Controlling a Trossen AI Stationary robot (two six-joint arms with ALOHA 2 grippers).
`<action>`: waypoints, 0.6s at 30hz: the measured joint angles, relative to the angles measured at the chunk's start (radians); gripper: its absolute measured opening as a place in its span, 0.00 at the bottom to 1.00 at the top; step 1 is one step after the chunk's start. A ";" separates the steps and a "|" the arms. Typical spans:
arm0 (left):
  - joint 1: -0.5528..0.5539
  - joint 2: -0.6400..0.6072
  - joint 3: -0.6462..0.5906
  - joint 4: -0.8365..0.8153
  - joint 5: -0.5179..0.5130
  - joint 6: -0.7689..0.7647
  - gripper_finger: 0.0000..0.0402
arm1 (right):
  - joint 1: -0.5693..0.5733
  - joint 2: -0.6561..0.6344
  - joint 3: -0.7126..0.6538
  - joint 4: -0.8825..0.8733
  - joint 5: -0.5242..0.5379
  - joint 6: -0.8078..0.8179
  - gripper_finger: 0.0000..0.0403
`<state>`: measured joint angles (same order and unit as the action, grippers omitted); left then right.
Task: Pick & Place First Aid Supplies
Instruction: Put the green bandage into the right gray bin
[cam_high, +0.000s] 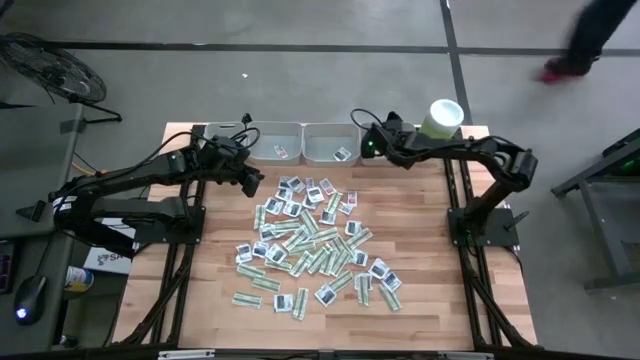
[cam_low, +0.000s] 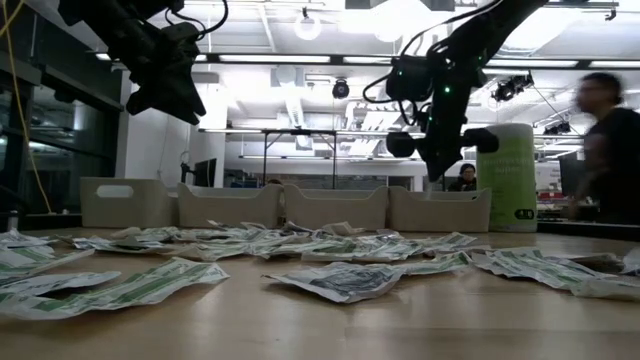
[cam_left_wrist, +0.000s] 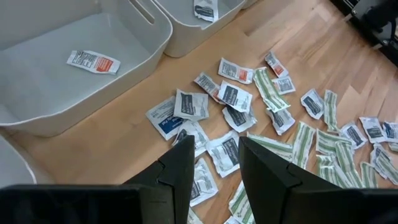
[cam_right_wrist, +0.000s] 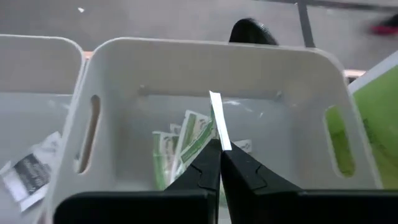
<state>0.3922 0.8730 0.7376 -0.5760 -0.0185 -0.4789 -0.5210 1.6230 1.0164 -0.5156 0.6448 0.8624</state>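
Four trays, tub behind sachets.

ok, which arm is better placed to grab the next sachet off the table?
Left. The left gripper sits above the sachet pile's edge, jaws open. The right gripper is over a tray, jaws shut on a strip sachet not yet dropped.

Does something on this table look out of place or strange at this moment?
Nothing looks damaged. The sachets lie in a loose, overlapping heap on the table, apparently waiting to be sorted. The right gripper, above a tray, pinches a narrow strip edge-on. The left gripper hangs open over the heap.
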 joint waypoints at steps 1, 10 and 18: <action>0.000 0.000 0.000 0.000 0.000 0.000 0.31 | -0.004 0.000 0.000 -0.003 0.000 -0.008 0.03; 0.000 0.000 0.000 0.000 0.000 0.000 0.31 | -0.036 0.000 0.000 -0.023 -0.079 -0.034 0.23; 0.000 0.000 0.000 0.000 0.001 0.000 0.31 | -0.036 -0.053 0.000 -0.081 -0.051 -0.035 0.37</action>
<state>0.3920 0.8730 0.7376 -0.5760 -0.0176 -0.4786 -0.5571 1.5702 1.0161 -0.5969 0.5940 0.8272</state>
